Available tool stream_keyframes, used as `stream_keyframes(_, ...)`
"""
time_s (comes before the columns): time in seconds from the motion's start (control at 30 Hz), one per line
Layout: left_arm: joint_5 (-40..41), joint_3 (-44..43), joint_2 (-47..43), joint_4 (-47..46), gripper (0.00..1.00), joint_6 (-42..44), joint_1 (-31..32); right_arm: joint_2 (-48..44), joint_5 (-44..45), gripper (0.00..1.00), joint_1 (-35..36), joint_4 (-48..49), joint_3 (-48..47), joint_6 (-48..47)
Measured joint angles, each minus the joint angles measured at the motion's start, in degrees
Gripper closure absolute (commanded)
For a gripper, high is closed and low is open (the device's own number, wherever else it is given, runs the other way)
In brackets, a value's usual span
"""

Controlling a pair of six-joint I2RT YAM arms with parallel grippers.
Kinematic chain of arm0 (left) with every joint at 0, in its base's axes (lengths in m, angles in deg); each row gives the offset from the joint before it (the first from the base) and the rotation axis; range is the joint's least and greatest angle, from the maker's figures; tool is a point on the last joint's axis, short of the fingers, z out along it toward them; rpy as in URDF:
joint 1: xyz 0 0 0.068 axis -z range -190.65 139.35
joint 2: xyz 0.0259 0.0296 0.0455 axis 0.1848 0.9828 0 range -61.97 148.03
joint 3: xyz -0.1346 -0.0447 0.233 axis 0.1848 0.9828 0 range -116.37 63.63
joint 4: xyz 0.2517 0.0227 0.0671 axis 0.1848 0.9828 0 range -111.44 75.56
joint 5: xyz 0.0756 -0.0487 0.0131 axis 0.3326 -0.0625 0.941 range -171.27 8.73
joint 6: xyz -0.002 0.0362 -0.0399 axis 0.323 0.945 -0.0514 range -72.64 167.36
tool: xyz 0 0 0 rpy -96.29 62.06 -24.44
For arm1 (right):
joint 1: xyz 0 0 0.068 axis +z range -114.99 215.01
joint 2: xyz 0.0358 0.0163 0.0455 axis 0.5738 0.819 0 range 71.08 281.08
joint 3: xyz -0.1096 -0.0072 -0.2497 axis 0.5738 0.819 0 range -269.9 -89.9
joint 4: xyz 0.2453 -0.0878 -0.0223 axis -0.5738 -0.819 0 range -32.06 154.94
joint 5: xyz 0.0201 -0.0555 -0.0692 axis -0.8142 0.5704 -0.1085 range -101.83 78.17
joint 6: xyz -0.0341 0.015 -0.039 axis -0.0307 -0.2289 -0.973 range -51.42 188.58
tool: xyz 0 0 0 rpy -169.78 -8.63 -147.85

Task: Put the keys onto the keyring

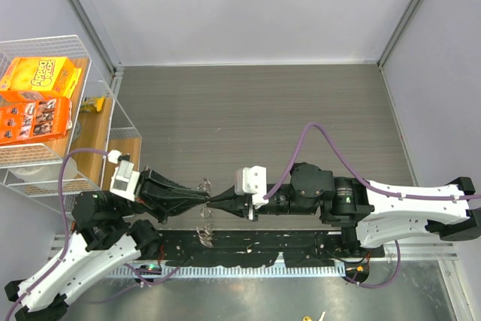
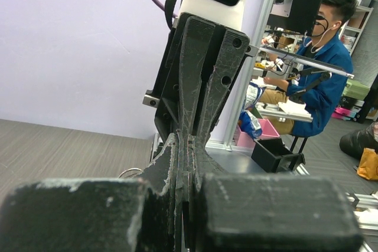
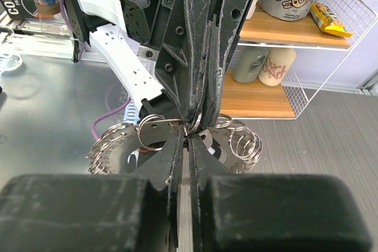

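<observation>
My two grippers meet tip to tip above the table's near edge. The left gripper (image 1: 204,201) is shut, its fingers pressed together on the wire of the keyring (image 1: 204,185). Silvery keys hang from that ring above and below the tips. In the right wrist view the keyring (image 3: 115,144) fans out as numbered silver tags and small split rings on both sides. The right gripper (image 3: 189,137) has its jaws almost together, pinching a thin wire loop of the ring right under the left gripper (image 3: 198,116). In the left wrist view, the left gripper (image 2: 188,146) shows only a sliver of ring beside it. A loose key is hidden.
A white wire rack (image 1: 96,107) with orange cereal boxes (image 1: 39,79) stands at the left edge. A black rail (image 1: 263,246) runs along the near edge. Wooden shelves with bottles (image 3: 260,66) lie behind the left arm. A seated person (image 2: 323,84) is off the table.
</observation>
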Motion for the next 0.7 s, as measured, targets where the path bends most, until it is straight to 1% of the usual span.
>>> stream_keyframes(0.03, 0.0, 0.02, 0.0, -0.07, 1.0, 0.02, 0.0, 0.0, -0.07, 0.95, 0.0, 0.04, 0.02, 0.0)
stream_keyframes(0.37, -0.48, 0.79, -0.68, -0.61, 1.0, -0.02, 0.0, 0.11, -0.94, 0.94, 0.0, -0.39, -0.02, 0.0)
stream_keyframes(0.63, -1.99, 0.85, -0.74, -0.55, 1.0, 0.0, 0.0, 0.74, -0.26, 0.95, 0.09, -3.91, -2.05, 0.07)
stream_keyframes(0.67, -2.4, 0.85, -0.7, -0.44, 0.99, 0.0, 0.0, 0.79, -0.15, 0.95, 0.15, -4.42, -2.27, 0.11)
stream_keyframes(0.7, -2.71, 0.85, -0.61, -0.39, 0.94, 0.0, 0.0, 0.81, -0.11, 0.95, 0.17, -4.83, -2.43, 0.15)
